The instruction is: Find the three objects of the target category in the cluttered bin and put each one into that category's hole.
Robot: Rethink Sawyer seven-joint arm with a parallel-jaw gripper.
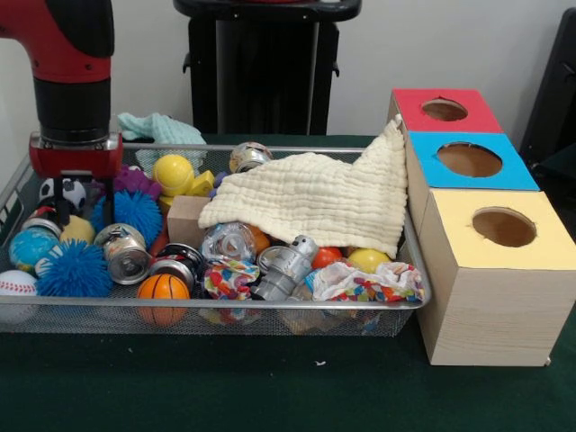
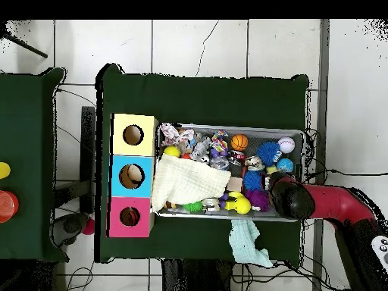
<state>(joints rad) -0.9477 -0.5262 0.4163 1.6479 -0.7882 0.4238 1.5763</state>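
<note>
Green felt covers the table [image 1: 270, 387], and the wire bin [image 1: 216, 304] sits packed. Plush toys can't be picked out; a cream cloth [image 1: 315, 198] drapes half the clutter. The gripper [image 1: 76, 184] is down among purple [image 1: 135, 182] and blue spiky balls [image 1: 137, 214], its fingers wide open. Well off to its far side, the red hole [image 1: 444, 110]. Overhead alone shows tiled floor [image 2: 227, 45].

Green-clothed table [image 1: 270, 387] under wire bin [image 1: 216, 306], wooden box [image 1: 486, 306] (touching), teal cloth [image 2: 248, 242].
</note>
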